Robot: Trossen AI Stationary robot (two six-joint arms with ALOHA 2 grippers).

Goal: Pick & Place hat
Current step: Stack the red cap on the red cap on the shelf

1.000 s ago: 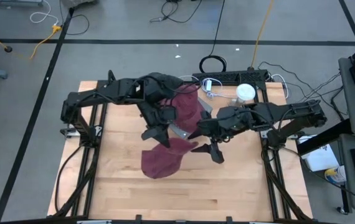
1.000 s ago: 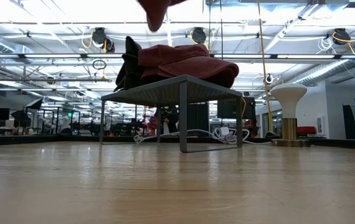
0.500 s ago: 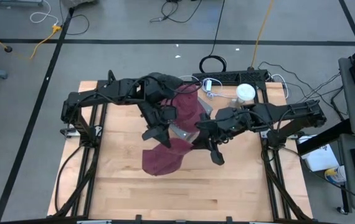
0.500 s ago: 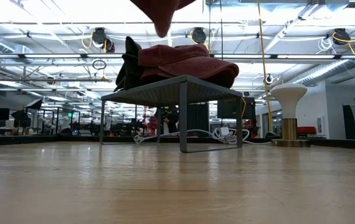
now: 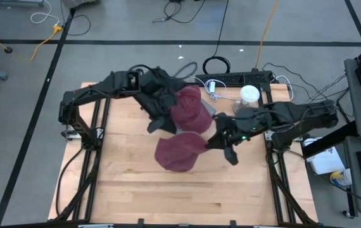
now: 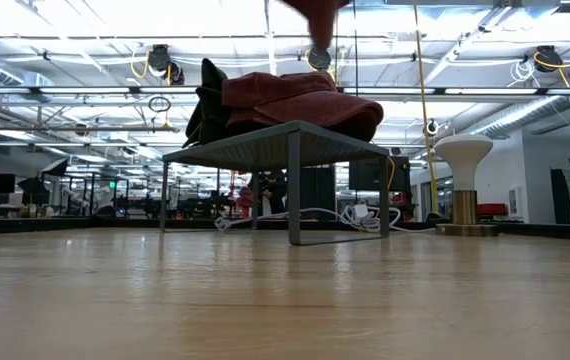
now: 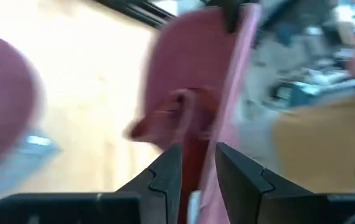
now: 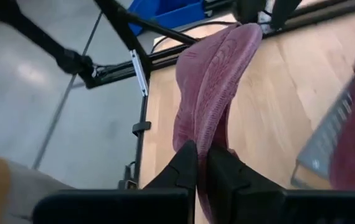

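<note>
Hat [image 5: 178,152]: maroon, held in the air above the middle of the wooden table [image 5: 123,190], clear of the surface; only its lowest tip [image 6: 317,12] shows at the upper edge of the low view.
Hat orientation: long axis runs roughly left-right across the table between the two grippers; the cloth hangs slack, with its stitched face showing to the right wrist camera [image 8: 218,81].
Left gripper [image 5: 157,124]: over the hat's left end, just in front of the rack; fingers [image 7: 165,177] part open, letting go of the maroon fabric [image 7: 196,124] between them.
Right gripper [image 5: 213,140]: at the hat's right end; fingers [image 8: 184,163] pressed close together, clamping the brim edge.
Rack [image 6: 275,145]: grey metal stand at the rear centre of the table.
Second hat [image 5: 190,109]: maroon, resting on top of the rack, with dark cloth [image 6: 205,100] beside it.
White stand [image 5: 249,94]: round-topped, at the table's rear right.
</note>
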